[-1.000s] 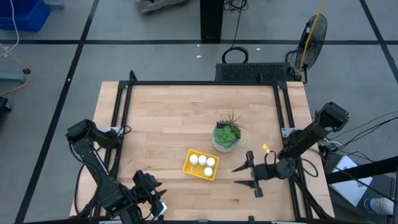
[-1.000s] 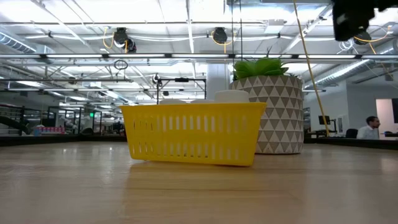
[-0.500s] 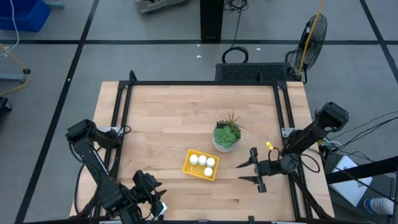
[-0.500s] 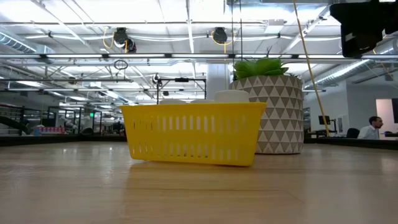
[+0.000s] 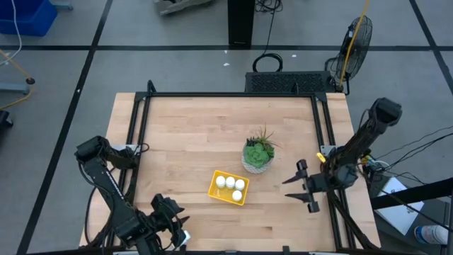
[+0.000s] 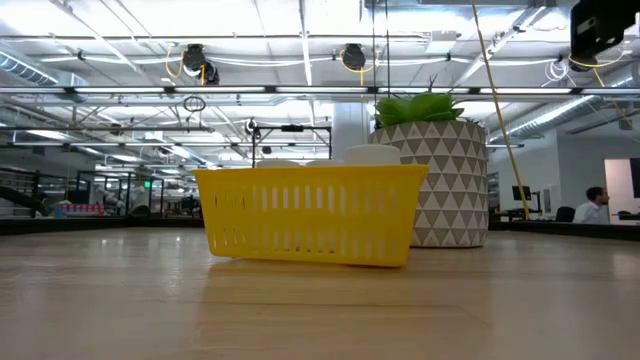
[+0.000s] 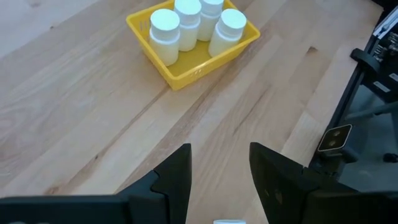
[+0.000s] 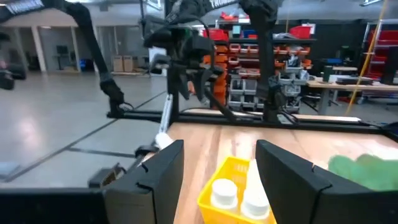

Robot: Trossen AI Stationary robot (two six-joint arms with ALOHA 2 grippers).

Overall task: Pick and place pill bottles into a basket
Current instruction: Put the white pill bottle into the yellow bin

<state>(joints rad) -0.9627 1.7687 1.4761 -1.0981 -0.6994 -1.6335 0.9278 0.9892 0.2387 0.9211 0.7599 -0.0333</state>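
Pill bottles (image 5: 230,185) fill basket (image 5: 215,188); right tool (image 5: 300,185) raised, open.

Five pill bottles (image 5: 230,187) are visible, four in one yellow basket (image 5: 214,188). One potted plant (image 5: 258,154). Two arms, each with one pincer.

From the high view I see the bench (image 5: 191,134) evenly and brightly lit from above, with only short, soft shadows beside the plant pot (image 5: 257,157) and the basket (image 5: 228,188). In the low view, rows of ceiling lights (image 6: 300,40) burn out to white glare, the near bench surface is soft and out of focus, and the basket wall stands sharp. In my right wrist view the room behind is dimmer, the plant and the near pincer fingers (image 8: 155,177) blur, while the left wrist view is bright and crisp.
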